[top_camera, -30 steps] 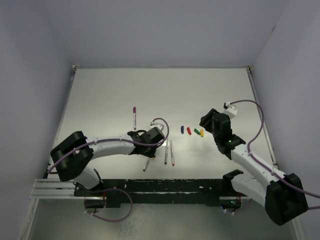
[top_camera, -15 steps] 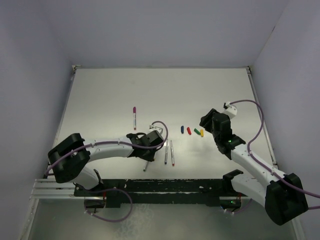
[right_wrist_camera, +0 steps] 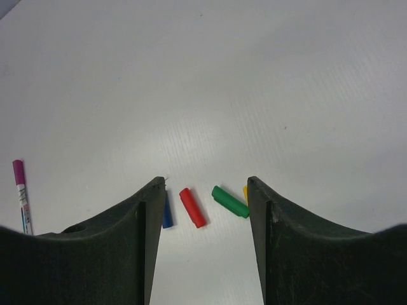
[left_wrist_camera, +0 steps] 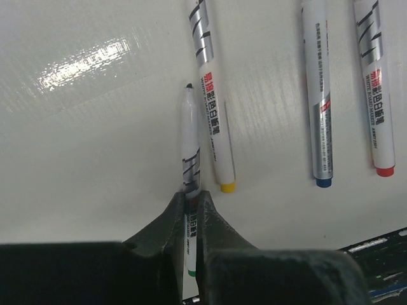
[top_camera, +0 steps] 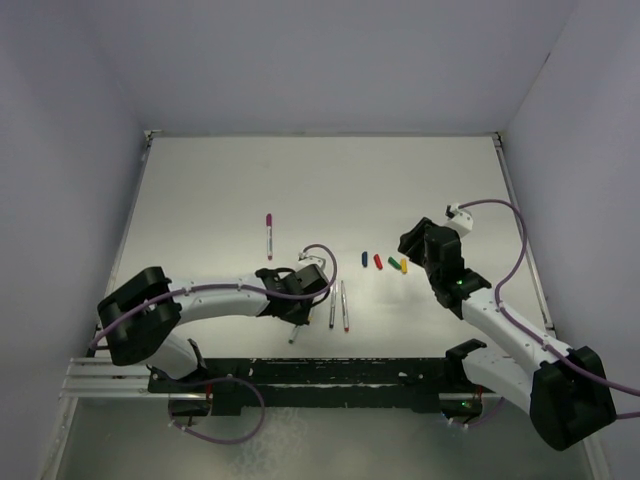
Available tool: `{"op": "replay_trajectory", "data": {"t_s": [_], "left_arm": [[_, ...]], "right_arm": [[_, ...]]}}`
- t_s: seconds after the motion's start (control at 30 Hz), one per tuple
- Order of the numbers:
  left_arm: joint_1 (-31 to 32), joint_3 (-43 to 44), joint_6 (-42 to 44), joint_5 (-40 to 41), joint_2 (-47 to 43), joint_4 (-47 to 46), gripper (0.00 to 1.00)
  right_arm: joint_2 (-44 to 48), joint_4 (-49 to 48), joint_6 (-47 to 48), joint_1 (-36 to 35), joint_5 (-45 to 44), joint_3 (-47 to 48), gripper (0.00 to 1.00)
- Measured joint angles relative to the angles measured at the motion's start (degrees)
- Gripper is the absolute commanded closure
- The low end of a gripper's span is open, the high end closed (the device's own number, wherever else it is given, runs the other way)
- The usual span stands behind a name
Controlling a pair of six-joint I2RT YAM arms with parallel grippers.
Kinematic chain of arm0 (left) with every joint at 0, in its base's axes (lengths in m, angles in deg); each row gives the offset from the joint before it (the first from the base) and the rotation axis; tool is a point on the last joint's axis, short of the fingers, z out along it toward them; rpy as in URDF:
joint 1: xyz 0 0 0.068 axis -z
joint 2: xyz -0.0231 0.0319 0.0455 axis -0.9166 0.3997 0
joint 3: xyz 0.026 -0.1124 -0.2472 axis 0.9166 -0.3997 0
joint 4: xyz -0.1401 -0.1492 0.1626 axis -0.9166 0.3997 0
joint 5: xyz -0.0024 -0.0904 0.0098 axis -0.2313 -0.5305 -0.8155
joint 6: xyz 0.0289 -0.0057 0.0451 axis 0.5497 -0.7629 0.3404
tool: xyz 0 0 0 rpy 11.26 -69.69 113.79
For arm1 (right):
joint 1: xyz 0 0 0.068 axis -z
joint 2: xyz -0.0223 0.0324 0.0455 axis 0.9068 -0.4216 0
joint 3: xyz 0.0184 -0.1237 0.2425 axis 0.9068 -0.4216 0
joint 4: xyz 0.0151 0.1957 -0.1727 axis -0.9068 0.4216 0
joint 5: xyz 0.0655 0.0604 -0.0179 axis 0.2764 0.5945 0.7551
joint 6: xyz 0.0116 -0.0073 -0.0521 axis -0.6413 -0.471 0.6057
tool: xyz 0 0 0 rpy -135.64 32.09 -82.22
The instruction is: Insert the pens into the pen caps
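The green pen (left_wrist_camera: 189, 140) is pinched by the left gripper (left_wrist_camera: 190, 202), its arm (top_camera: 215, 293) stretched low; the right gripper (right_wrist_camera: 206, 185) is held spread.

Yellow-ended pen (left_wrist_camera: 215, 127) lies just beside clamped green-ended pen (left_wrist_camera: 191, 146); table (left_wrist_camera: 82, 159) open on its left

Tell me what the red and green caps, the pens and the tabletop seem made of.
Red cap and green cap: probably moulded plastic, solid colour, soft sheen. Pens: likely glossy white plastic, with printed lettering and silvery bands. Table: smooth white board, perhaps corrugated plastic sheet; faint ribs and a light glare show.
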State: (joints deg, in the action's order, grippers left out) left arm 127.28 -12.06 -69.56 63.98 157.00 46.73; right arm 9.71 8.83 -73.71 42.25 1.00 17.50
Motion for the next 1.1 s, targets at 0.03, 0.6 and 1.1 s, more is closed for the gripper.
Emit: {"op": "replay_trajectory", "data": {"t_s": [0.03,0.6,1.1], "left_arm": [[0.07,0.31,-0.15,0.11,0.28,0.2,1.0],[1.49,1.07,-2.97,7.04,-1.6,5.9,1.0],[-1.75,6.64,3.93,10.75,-5.68,1.18,1.0]], "right_arm": [[0.0,0.02,0.0,0.0,0.02,0.0,0.43],[-3.8,2.49,3.45,0.0,-1.73,1.42,0.54],[-14.05,4.35,14.1,0.0,6.36,6.56,0.69]]}}
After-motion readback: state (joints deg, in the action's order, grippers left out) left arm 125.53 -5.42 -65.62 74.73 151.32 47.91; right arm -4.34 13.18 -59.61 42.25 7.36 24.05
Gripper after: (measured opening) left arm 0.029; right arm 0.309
